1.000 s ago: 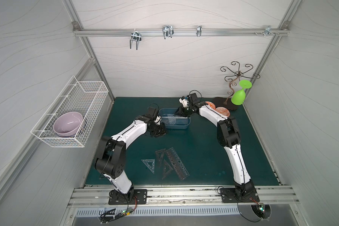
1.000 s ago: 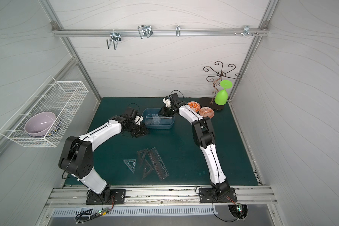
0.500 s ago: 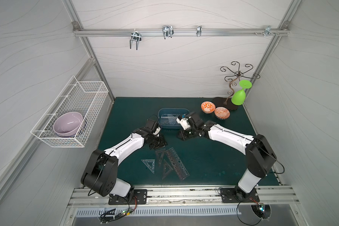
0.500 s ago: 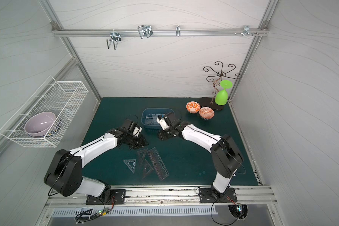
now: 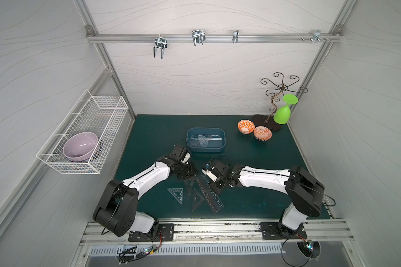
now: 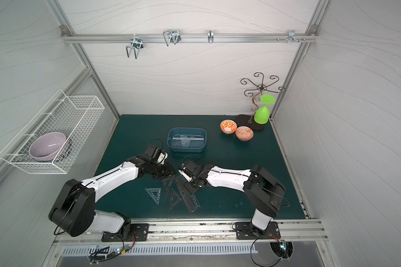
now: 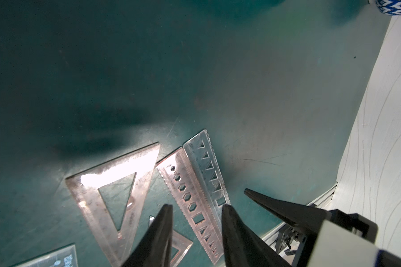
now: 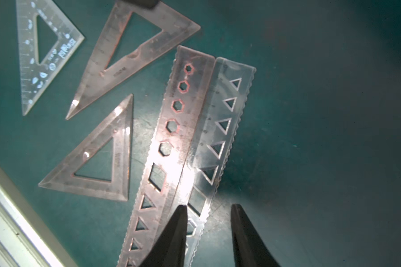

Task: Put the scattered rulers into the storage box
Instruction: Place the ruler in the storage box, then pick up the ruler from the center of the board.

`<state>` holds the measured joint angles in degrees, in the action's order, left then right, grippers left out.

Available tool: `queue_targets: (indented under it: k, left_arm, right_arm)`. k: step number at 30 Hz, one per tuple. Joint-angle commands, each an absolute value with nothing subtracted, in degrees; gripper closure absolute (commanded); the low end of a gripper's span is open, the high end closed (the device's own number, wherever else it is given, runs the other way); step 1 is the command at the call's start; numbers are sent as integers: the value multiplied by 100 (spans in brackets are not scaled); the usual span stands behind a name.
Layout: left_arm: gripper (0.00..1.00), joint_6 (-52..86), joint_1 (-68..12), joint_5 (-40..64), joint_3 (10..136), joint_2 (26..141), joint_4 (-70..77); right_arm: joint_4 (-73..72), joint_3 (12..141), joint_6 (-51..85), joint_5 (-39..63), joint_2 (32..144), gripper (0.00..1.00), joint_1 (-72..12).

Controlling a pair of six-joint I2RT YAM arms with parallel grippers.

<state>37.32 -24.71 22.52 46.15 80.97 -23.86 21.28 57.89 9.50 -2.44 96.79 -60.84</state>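
In both top views the smoky triangles (image 5: pixel 196 201) nearly vanish against the green mat (image 5: pixel 252 201), and the fingertips cannot be made out there. In the left wrist view one triangle is mostly hidden behind a finger (image 7: pixel 158 235).

Left gripper (image 7: pixel 196 207): jaws narrowly parted and empty, over the smoky stencil strip (image 7: pixel 188 191).

Right gripper (image 8: pixel 208 207): jaws parted astride the clear stencil strip (image 8: pixel 222 129), whose near end is cut off; contact cannot be determined.

These pieces and a bluish triangle (image 8: pixel 44 50) lie on the mat on the robot's side of the storage box (image 5: pixel 206 150), which holds a protractor (image 5: pixel 200 143) and a straightedge (image 5: pixel 208 138).
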Motion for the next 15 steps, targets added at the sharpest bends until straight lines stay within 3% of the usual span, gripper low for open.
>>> queue_targets:
  k: [1, 15]
  left_arm:
    - [61, 3700, -2487, 2187, 4600, 8096, -2267]
    - [61, 3727, -2487, 2176, 4585, 8209, -2163]
  right_arm:
    - [2057, 5783, 929, -344, 9903, 63, -6182]
    - [2002, 5696, 956, -442, 10176, 65, -6218]
